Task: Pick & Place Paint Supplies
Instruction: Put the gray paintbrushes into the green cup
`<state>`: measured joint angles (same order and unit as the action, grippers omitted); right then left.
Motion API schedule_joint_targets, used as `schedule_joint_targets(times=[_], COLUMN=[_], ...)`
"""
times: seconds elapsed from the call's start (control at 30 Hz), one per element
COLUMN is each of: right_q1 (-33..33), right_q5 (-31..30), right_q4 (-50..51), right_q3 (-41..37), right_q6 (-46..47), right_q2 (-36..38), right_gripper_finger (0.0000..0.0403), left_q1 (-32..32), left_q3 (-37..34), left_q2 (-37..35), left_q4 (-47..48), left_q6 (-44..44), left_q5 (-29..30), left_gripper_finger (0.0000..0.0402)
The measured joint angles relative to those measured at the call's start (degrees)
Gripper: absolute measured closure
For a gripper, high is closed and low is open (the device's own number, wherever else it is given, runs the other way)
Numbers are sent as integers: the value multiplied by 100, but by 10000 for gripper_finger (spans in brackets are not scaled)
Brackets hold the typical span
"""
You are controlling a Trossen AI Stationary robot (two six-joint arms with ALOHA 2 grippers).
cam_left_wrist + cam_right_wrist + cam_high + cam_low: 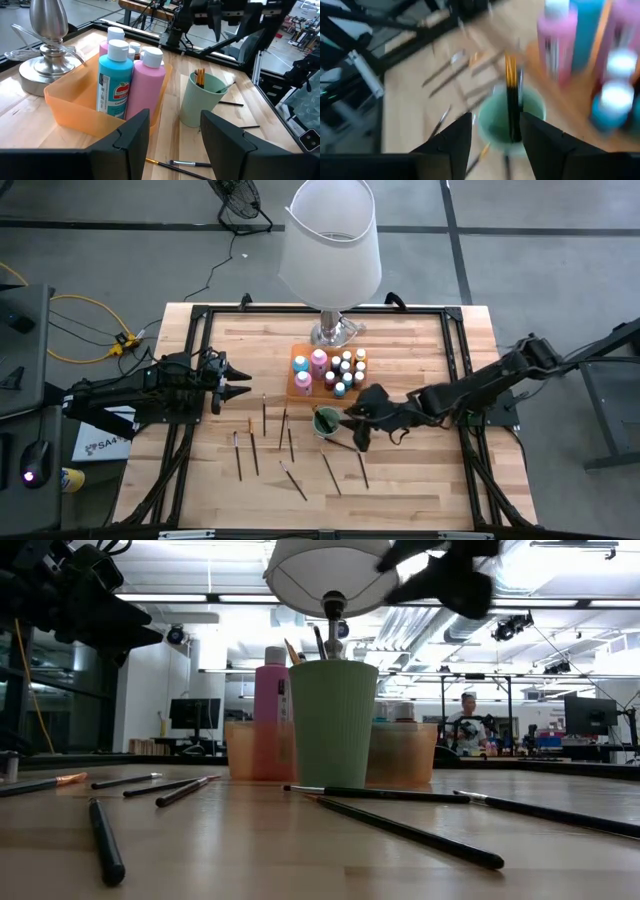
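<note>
just above the green cup point(326, 421) the right gripper point(352, 426) is poised, fingers parted and empty; upright brushes point(511, 95) are seen straight below. the left gripper point(238, 383), half-open, is held farther off.

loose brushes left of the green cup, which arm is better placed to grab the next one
Left. The left gripper hangs open right beside the loose brushes, while the right gripper sits at the green cup, on the far side of it from them.
</note>
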<state>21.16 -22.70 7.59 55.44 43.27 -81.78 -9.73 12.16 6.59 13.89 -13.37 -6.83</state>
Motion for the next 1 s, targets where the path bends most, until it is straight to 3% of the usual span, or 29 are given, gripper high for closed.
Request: schedule_joint_targets(times=[0.23, 0.5, 0.7, 1.0], right_q1=[211, 228, 23, 20], right_q5=[1174, 1449, 1841, 1877], right_q4=[1419, 1969, 2018, 2258], right_q3=[0, -1, 56, 670], right_q6=[2391, 4201, 4522, 4180], right_q2=[201, 41, -302, -1146], right_gripper_finger=[256, 263, 264, 264], left_q1=[0, 0, 2, 2], left_q3=[0, 0, 0, 0], left_q2=[-2, 0, 0, 0], left_q4=[0, 0, 0, 0], left_q6=[0, 0, 0, 0], left_q5=[0, -2, 0, 0], left_gripper_finger=[229, 229, 229, 229])
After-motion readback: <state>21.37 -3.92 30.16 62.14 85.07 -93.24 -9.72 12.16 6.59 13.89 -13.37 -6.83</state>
